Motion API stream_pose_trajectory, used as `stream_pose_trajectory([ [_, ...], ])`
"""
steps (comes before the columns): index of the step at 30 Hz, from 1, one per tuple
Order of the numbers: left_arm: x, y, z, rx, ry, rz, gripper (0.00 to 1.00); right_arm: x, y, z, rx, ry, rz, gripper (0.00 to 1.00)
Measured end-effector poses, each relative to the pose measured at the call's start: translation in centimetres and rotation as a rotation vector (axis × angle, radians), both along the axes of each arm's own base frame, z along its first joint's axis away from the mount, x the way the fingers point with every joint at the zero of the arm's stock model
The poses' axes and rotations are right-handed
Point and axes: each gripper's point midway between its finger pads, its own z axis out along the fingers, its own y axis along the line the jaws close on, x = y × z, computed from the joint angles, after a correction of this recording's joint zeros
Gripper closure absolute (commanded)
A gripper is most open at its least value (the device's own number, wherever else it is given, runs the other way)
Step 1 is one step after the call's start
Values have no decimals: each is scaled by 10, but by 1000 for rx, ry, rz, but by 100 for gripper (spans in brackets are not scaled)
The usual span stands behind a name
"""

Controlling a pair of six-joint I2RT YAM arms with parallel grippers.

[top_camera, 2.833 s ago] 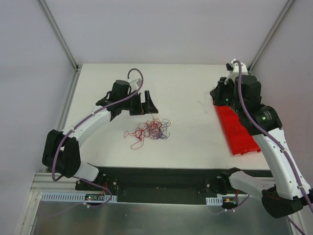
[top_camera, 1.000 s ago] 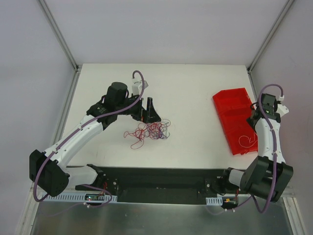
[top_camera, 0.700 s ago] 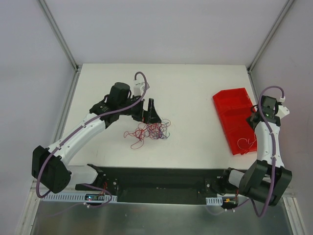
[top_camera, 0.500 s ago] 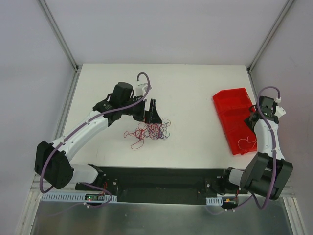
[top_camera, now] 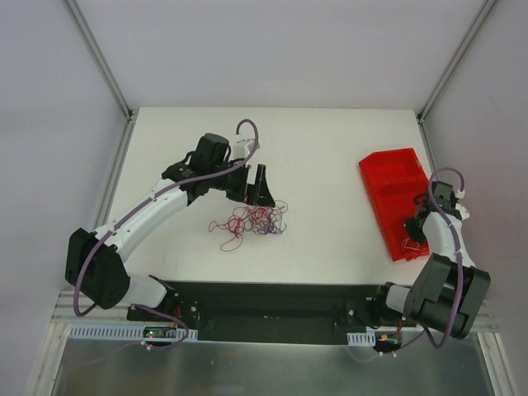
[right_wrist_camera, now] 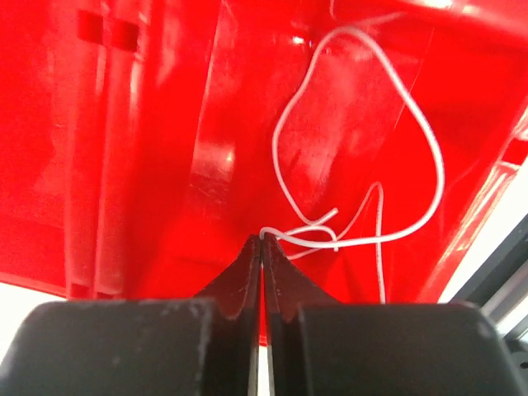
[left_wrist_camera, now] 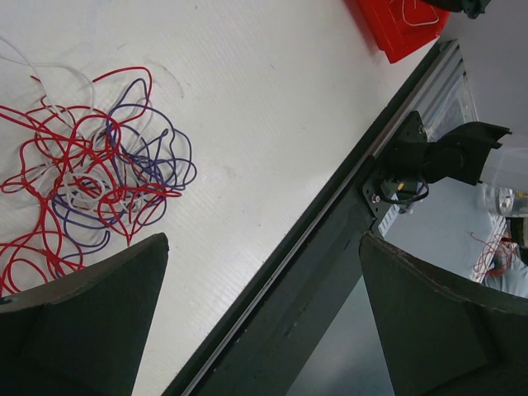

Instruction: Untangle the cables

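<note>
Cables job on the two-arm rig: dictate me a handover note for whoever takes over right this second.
Left end effector: open, empty, poised at the far edge of the tangle.
Right end effector: shut, tips at one end of the white cable; whether it pinches the cable is unclear.
Things: the tangle of red, purple and white strands lies on the table. The white cable lies looped in the near end of the red bin, on the right.
Done: one cable is separated into the bin.
Left: the rest is knotted together and needs pulling apart, strand by strand.
</note>
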Motion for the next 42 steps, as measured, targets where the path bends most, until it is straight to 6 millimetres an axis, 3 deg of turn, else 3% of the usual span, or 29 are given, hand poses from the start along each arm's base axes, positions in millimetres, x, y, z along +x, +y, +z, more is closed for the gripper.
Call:
stream_pose_trajectory([
  [3, 3, -2, -4, 8, 13, 0, 1, -2, 7, -12, 47, 15, -9, 99],
  [7, 1, 0, -9, 23, 36, 0, 1, 14, 5, -27, 80, 33, 8, 96],
  [13, 1, 1, -11, 30, 34, 1, 1, 24, -3, -29, 58, 53, 25, 67],
  [15, 1, 1, -11, 33, 33, 1, 1, 23, -6, -23, 33, 50, 32, 56],
  [26, 11, 11, -21, 99, -3, 58, 1, 14, -8, 61, -110, -145, 74, 30],
  [31, 14, 14, -21, 116, -19, 80, 1, 23, 2, 81, -165, -152, 161, 20],
  [38, 15, 20, -19, 133, -52, 100, 1, 32, 12, 94, -222, -152, 240, 20],
  [42, 18, 23, -19, 144, -66, 111, 1, 42, 36, 97, -242, -152, 359, 13],
])
